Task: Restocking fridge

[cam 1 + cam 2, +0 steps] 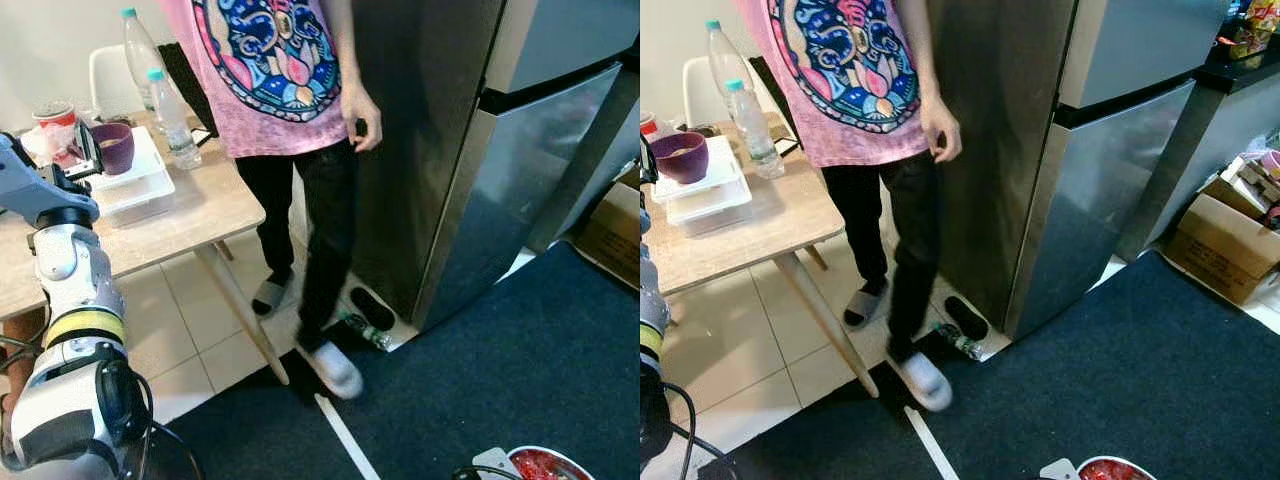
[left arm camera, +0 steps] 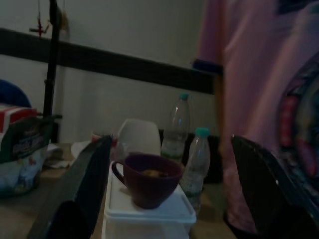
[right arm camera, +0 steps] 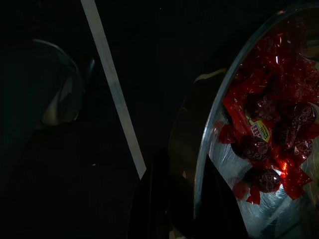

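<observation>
Left gripper, fingers spread, faces the purple ceramic cup on stacked white plastic containers; right gripper pinches the steel bowl rim

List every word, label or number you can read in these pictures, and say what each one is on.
No text can be read.
Green packet on the table: white lettering, too dark and blurred.
Red candy wrapper in the metal bowl: a small label, too small to read.
Water bottles: no legible label.
Person's pink shirt: a picture, no words.
</observation>
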`<state>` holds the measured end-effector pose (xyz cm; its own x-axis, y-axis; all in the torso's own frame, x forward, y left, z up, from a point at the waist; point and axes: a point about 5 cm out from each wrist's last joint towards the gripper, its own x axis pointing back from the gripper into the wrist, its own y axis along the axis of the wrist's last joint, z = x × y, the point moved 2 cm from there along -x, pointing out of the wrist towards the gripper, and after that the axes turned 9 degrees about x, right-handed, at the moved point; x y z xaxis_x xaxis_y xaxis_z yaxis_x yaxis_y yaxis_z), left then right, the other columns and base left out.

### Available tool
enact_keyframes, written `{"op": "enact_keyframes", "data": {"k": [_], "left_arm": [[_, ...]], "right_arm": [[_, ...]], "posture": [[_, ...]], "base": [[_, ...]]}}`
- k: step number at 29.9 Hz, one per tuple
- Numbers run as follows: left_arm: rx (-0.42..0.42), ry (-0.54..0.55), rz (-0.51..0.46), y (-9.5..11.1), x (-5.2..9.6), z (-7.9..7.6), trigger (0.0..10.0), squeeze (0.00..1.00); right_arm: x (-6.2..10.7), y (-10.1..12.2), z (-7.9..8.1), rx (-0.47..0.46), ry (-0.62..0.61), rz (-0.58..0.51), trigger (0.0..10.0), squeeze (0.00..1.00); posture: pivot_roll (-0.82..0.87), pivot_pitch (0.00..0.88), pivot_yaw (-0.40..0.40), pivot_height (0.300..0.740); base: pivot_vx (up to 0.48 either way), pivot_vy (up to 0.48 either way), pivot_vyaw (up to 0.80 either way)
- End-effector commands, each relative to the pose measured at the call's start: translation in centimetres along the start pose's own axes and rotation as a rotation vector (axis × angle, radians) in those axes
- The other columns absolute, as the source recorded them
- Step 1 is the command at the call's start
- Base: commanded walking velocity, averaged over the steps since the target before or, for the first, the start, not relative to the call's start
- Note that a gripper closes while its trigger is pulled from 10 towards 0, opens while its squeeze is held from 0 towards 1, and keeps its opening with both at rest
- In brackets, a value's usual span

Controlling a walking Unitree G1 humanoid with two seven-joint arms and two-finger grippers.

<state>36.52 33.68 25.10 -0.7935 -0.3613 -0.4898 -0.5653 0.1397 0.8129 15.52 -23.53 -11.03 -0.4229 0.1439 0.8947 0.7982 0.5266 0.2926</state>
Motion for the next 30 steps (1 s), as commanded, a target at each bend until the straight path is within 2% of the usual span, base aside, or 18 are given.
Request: {"op": "enact_keyframes", "data": {"k": [1, 6, 8, 9, 10, 12, 13, 14, 15, 16, 17, 19, 22, 23, 25, 28, 29, 30], "left_arm": [[-0.004, -0.018, 0.017, 0.4, -0.6, -0.2, 10.0, 0.00], [-0.007, -0.025, 0.043, -0.3, -0.5, -0.7, 10.0, 0.00], [0.022, -0.023, 0.031, -0.2, -0.7, -0.9, 10.0, 0.00], [0.068, -0.057, 0.037, -0.4, -0.7, -1.4, 10.0, 0.00], [0.068, -0.057, 0.037, -0.4, -0.7, -1.4, 10.0, 0.00], [0.132, -0.129, 0.046, -0.7, -0.6, -2.4, 10.0, 0.00], [0.147, -0.185, 0.072, -1.4, 0.1, -2.8, 10.0, 0.00], [0.147, -0.185, 0.072, -1.4, 0.1, -2.8, 10.0, 0.00], [0.170, -0.222, 0.107, -2.4, 0.9, -2.9, 10.0, 0.00], [0.212, -0.249, 0.177, -4.3, 2.7, -2.4, 10.0, 0.00], [0.212, -0.249, 0.177, -4.3, 2.7, -2.4, 10.0, 0.00], [0.255, -0.234, 0.236, -5.8, 4.2, -1.5, 10.0, 0.00], [0.284, -0.234, 0.256, -6.3, 4.9, -1.2, 10.0, 0.00], [0.311, -0.251, 0.320, -7.6, 6.3, -0.8, 10.0, 0.00], [0.347, -0.275, 0.393, -9.0, 8.0, -0.4, 10.0, 0.00], [0.357, -0.274, 0.566, -11.7, 11.9, 0.6, 10.0, 0.00], [0.357, -0.274, 0.566, -11.7, 11.9, 0.6, 10.0, 0.00], [0.349, -0.214, 0.683, -13.4, 14.8, 1.9, 10.0, 0.00]], "right_arm": [[0.0, -0.1, -0.1, -0.015, -0.014, -0.001, 10.0, 0.00], [0.0, 0.0, -0.3, -0.019, -0.018, -0.004, 10.0, 0.00], [0.0, 0.0, -0.3, -0.027, -0.020, -0.002, 10.0, 0.00], [0.0, -0.1, -0.3, -0.025, -0.019, -0.002, 10.0, 0.00], [0.0, -0.1, -0.3, -0.025, -0.019, -0.002, 10.0, 0.00], [0.0, -0.1, -0.2, -0.018, -0.016, -0.001, 10.0, 0.00], [0.0, -0.2, -0.3, -0.021, -0.017, 0.002, 10.0, 0.00], [0.0, -0.2, -0.3, -0.021, -0.017, 0.002, 10.0, 0.00], [0.0, -0.3, -0.3, -0.024, -0.017, 0.004, 10.0, 0.00], [0.1, -0.4, -0.3, -0.025, -0.018, 0.005, 10.0, 0.00], [0.1, -0.4, -0.3, -0.025, -0.018, 0.005, 10.0, 0.00], [0.1, -0.4, -0.4, -0.027, -0.021, 0.005, 10.0, 0.00], [0.1, -0.5, -0.6, -0.036, -0.027, 0.007, 10.0, 0.00], [0.1, -0.5, -0.6, -0.035, -0.027, 0.007, 10.0, 0.00], [0.1, -0.4, -0.6, -0.031, -0.025, 0.006, 10.0, 0.00], [0.1, -0.6, -0.5, -0.028, -0.022, 0.009, 10.0, 0.00], [0.1, -0.6, -0.5, -0.028, -0.022, 0.009, 10.0, 0.00], [0.1, -0.6, -0.4, -0.026, -0.019, 0.011, 10.0, 0.00]], "posture": [[-0.03, 0.037, 0.027, 0.740], [-0.03, 0.041, 0.026, 0.740], [-0.03, 0.055, 0.024, 0.740], [-0.03, 0.045, 0.023, 0.740], [-0.03, 0.045, 0.023, 0.740], [-0.03, 0.046, 0.026, 0.740], [-0.03, 0.066, 0.017, 0.740], [-0.03, 0.066, 0.017, 0.740], [-0.03, 0.063, 0.017, 0.740], [-0.03, 0.061, 0.030, 0.740], [-0.03, 0.061, 0.030, 0.740], [-0.03, 0.057, 0.032, 0.740], [-0.03, 0.054, 0.033, 0.740], [-0.03, 0.054, 0.026, 0.740], [-0.02, 0.055, 0.025, 0.740], [-0.02, 0.054, 0.022, 0.740], [-0.02, 0.054, 0.022, 0.740], [-0.02, 0.051, 0.021, 0.740]], "base": [[0.000, 0.000, 0.00], [0.000, 0.000, 0.00], [0.000, 0.000, 0.00], [0.000, 0.000, 0.00], [0.000, 0.000, 0.00], [0.000, 0.000, 0.00], [0.000, 0.000, 0.00], [0.000, 0.000, 0.00], [0.000, 0.000, 0.00], [0.000, 0.000, 0.00], [0.000, 0.000, 0.00], [0.000, 0.000, 0.00], [0.000, 0.000, 0.00], [0.000, 0.000, 0.00], [0.000, 0.000, 0.00], [0.000, 0.000, 0.00], [0.000, 0.000, 0.00], [0.000, 0.000, 0.00]]}}
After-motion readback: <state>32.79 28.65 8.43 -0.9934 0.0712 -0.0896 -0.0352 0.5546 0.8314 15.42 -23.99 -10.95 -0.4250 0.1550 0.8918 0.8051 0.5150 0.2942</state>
